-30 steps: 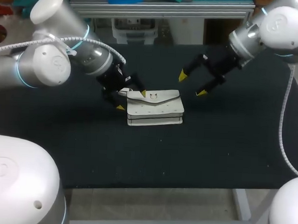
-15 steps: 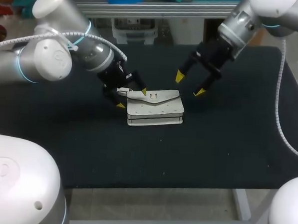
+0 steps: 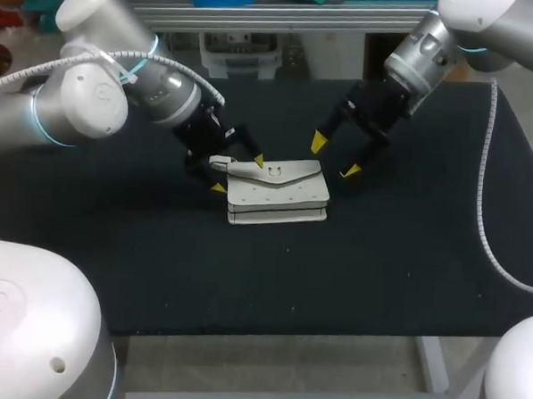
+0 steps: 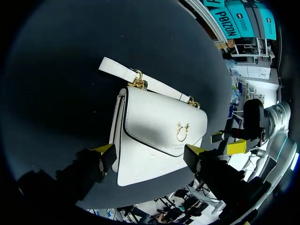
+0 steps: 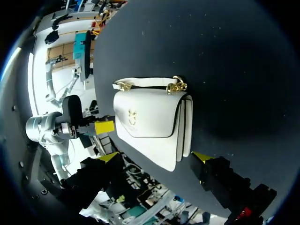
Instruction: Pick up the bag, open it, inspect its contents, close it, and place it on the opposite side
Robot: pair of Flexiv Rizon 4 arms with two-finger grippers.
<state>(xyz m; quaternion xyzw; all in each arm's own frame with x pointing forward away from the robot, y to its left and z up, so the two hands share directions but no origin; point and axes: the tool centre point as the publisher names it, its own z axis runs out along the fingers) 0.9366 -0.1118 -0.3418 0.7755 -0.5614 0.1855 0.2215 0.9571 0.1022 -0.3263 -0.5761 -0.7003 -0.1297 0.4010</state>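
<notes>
Spanning nearly all of the head view, the dark surface carries one white bag, lying flat near the middle. Left arm comes in from the left side, right arm from the far right corner, both ending close to the bag. Bag lies flap up, with the flap folded down over the front. Left pincer is spread wide and straddles one short end of the bag: one yellow tip is over the flap's corner, the other just beside the bag's left end, low to the surface. In the left wrist view the bag fills the gap between those fingers and runs on ahead of them; cannot tell whether either finger actually touches it. Right pincer is also spread wide, holding nothing. It hangs above the surface just beside the bag's other end, on the strap side, apart from it. In the right wrist view the bag lies ahead of that pincer, with its nearest corner about level with the fingertips. White strap lies along the bag's back edge, one end poking past the bag. Gold chain links join strap to bag at each end. Small gold clasp sits at the flap's point, ahead of the left pincer.
</notes>
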